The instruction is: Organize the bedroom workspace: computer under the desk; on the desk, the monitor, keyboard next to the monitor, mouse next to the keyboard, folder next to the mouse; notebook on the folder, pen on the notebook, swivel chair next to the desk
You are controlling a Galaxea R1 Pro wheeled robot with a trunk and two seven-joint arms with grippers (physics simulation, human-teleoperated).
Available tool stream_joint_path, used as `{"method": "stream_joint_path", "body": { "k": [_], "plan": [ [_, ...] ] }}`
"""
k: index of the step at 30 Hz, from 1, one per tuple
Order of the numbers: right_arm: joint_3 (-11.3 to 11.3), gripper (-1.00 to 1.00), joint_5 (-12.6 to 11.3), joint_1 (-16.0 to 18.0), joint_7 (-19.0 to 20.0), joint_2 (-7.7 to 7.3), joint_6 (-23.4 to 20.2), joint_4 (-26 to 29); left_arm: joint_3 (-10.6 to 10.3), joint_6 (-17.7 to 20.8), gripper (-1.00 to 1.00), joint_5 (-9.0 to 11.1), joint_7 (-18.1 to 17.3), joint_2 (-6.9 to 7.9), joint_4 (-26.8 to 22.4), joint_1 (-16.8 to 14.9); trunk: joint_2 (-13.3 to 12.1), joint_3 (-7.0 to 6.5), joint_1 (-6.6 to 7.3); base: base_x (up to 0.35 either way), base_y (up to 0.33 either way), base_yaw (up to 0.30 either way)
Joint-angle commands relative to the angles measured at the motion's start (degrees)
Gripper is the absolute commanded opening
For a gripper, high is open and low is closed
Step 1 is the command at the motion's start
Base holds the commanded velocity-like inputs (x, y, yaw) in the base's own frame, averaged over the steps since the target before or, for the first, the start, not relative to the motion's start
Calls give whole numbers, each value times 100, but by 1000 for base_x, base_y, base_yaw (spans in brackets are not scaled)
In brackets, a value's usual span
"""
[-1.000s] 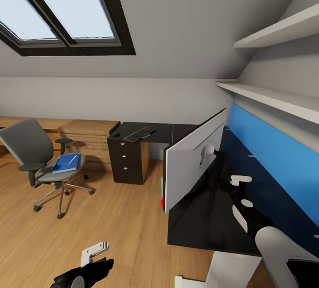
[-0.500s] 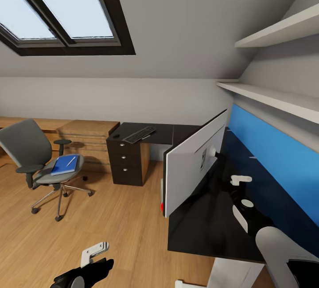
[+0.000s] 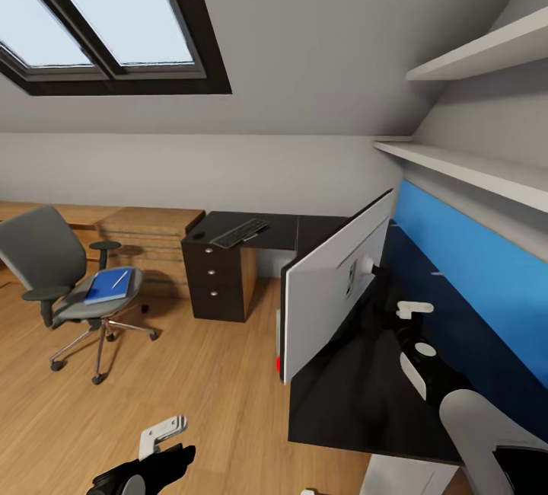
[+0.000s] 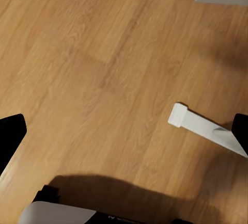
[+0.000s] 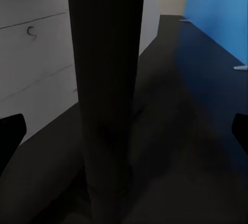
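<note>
In the head view, the grey swivel chair with black armrests [image 3: 65,282] stands on the wood floor [image 3: 198,388], well apart from the glossy black L-shaped desk [image 3: 358,396]. The flat bright blue folder [image 3: 108,285] lies on its seat with the thin white pen [image 3: 120,279] on top. The slim dark keyboard [image 3: 239,231] and small dark mouse [image 3: 199,234] lie on the desk's far wing. The wide white-backed monitor [image 3: 335,282] stands on the near wing.

The left gripper [image 3: 164,434] hangs over the floor; its wrist view shows the fingers spread wide. The right gripper [image 3: 415,311] is at the monitor's black stand post [image 5: 106,90], which its wrist view shows between parted fingers, untouched.
</note>
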State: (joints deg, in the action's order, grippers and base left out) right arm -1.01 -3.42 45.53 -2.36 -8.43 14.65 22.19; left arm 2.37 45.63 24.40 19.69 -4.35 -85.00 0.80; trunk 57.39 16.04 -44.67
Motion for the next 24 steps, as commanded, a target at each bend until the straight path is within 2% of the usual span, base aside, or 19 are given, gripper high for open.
{"method": "stream_joint_path", "body": {
  "k": [1,9,24],
  "plan": [
    [5,100,-36,4,-2,-2,21,-5,7,14,100,59,44,-4,-8,-1,4,6,-1,97,0,0],
    [4,100,-36,7,-7,-10,21,-5,1,7,100,64,38,-4,-8,-1,4,6,-1,199,-43,0],
    [12,100,-36,5,-2,-55,16,-5,1,9,100,68,35,-4,-3,-1,4,6,-1,27,-5,0]
  ]
}}
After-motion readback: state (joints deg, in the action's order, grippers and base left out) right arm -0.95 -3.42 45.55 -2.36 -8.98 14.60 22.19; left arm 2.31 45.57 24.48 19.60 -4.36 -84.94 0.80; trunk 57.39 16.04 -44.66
